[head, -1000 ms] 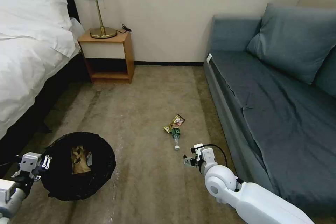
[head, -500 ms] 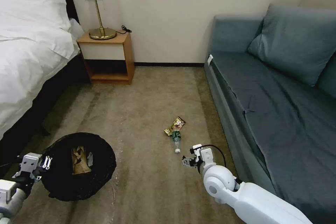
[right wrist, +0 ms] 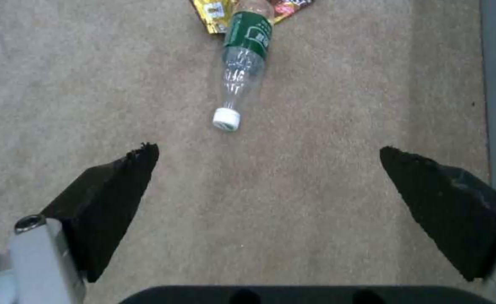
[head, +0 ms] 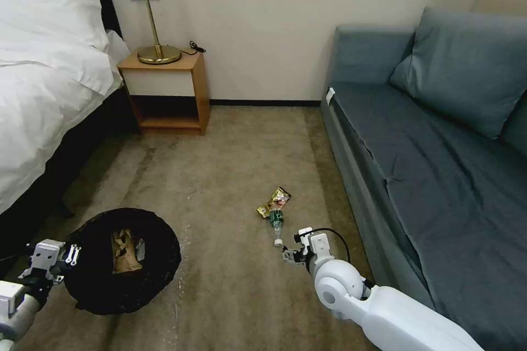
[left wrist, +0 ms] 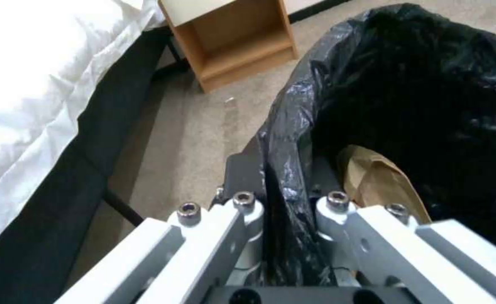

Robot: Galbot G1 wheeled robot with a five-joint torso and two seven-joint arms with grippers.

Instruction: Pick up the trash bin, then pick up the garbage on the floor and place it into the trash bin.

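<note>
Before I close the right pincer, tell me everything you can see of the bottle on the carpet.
The bottle is small, clear plastic, with a green label band and a white cap. It lies on its side on the carpet, cap end toward the open right pincer, which has not reached it. Its far end overlaps the gold wrapper. It looks empty, uncrushed.

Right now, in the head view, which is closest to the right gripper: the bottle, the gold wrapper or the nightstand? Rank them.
From the right gripper:
1. Bottle, lying just ahead on the carpet, cap toward the gripper.
2. Gold wrapper, beyond the bottle and touching it.
3. Nightstand, far off by the wall, beside the bed.
</note>
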